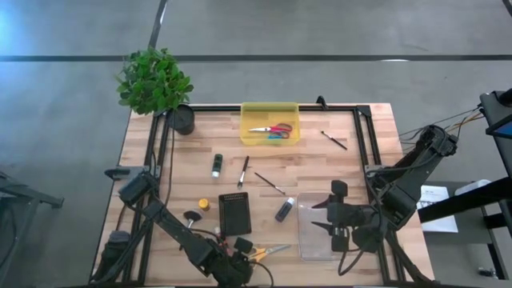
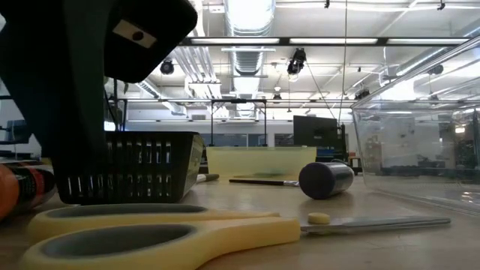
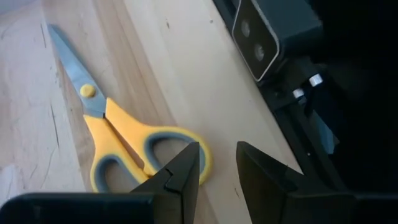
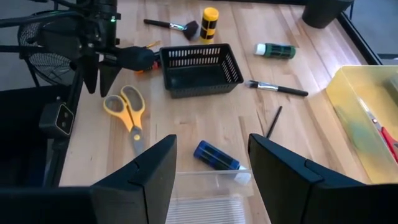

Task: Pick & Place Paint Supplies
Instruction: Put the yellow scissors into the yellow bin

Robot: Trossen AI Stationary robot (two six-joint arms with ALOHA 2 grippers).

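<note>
My left gripper (image 3: 217, 149) is open, low at the table's near edge (image 1: 242, 250), just beside the handles of yellow scissors (image 3: 134, 146). My right gripper (image 4: 212, 142) is open and hovers over a clear container (image 1: 320, 232) at the right. A dark purple-blue tube (image 4: 216, 155) lies on the wood just left of that container. A green tube (image 1: 217, 165), two thin brushes (image 1: 243, 170) (image 1: 270, 183) and a yellow tube (image 1: 204, 205) lie mid-table. The wider brush (image 1: 192, 216) lies left of a black basket (image 1: 234, 214). Another thin brush (image 1: 334, 140) lies far right.
A yellow bin (image 1: 270, 108) at the far edge holds red-and-teal scissors. A potted plant (image 1: 156, 84) stands at the far left corner. In the low view the yellow scissors (image 2: 150, 229) lie in the foreground, the basket (image 2: 131, 176) behind them, and an orange-red round thing (image 2: 11, 195) at the left edge.
</note>
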